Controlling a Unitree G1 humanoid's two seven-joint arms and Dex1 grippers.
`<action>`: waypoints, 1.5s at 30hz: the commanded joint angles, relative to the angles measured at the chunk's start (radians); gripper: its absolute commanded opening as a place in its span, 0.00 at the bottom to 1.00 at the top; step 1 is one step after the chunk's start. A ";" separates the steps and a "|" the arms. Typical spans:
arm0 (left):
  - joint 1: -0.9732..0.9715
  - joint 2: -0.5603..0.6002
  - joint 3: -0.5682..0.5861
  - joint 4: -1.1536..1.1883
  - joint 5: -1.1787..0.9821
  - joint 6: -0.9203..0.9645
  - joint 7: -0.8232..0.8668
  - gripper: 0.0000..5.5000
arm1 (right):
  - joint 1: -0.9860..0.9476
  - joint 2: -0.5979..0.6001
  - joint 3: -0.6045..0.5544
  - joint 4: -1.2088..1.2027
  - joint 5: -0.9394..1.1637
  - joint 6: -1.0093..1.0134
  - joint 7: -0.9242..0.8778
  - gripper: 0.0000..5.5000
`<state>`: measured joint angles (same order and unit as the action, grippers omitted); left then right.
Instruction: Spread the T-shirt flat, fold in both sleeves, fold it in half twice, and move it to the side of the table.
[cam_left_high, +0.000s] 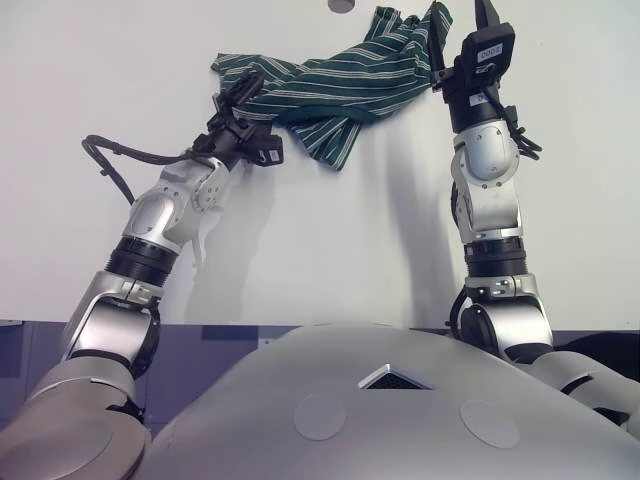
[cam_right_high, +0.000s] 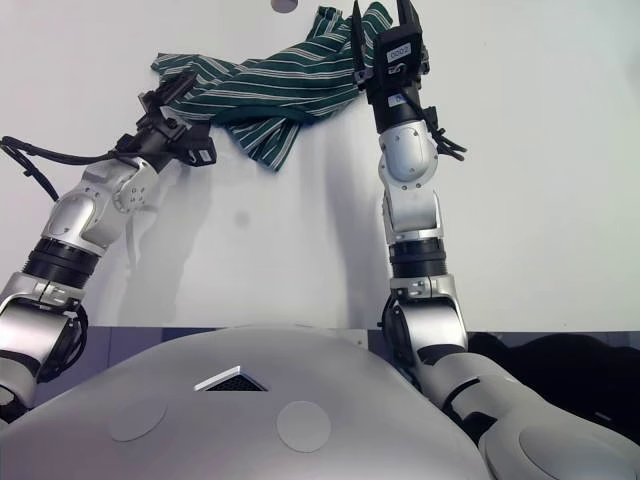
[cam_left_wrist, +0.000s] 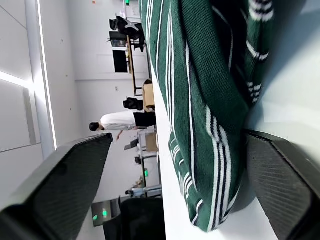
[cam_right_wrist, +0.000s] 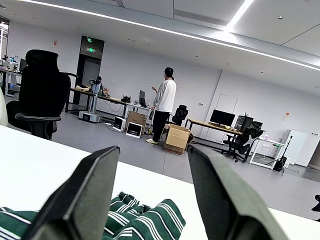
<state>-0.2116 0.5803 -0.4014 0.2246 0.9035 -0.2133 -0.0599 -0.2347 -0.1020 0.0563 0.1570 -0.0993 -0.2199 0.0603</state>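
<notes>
A green T-shirt (cam_left_high: 330, 85) with thin white stripes lies crumpled at the far side of the white table (cam_left_high: 330, 250). My left gripper (cam_left_high: 240, 92) sits at the shirt's left end. In the left wrist view its fingers (cam_left_wrist: 60, 185) stand wide apart, and a bunched fold of the shirt (cam_left_wrist: 210, 100) lies between them. My right gripper (cam_left_high: 462, 25) is at the shirt's right end, open and pointing away from me. In the right wrist view its fingertips (cam_right_wrist: 112, 155) hang well above the striped cloth (cam_right_wrist: 145, 220), apart from it.
A small grey disc (cam_left_high: 341, 5) sits at the table's far edge, just beyond the shirt. Bare white tabletop stretches from the shirt to the near edge (cam_left_high: 300, 325) and out to both sides. A black cable (cam_left_high: 100, 150) loops off my left forearm.
</notes>
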 joint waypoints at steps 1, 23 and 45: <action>-0.001 -0.004 -0.008 0.011 -0.013 -0.023 0.019 0.70 | -0.024 0.002 0.002 0.009 -0.001 0.002 0.003 0.46; -0.026 0.000 0.035 0.037 -0.097 -0.076 0.044 0.00 | -0.023 -0.002 0.011 0.012 -0.005 -0.003 0.012 0.46; -0.181 -0.115 0.181 -0.260 -0.478 0.194 -0.309 0.00 | -0.131 -0.203 0.332 0.453 -0.604 -0.336 -0.280 0.64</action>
<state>-0.3762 0.4637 -0.2301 -0.0162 0.4343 -0.0302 -0.3547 -0.3349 -0.3015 0.4008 0.6120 -0.6854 -0.5546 -0.1599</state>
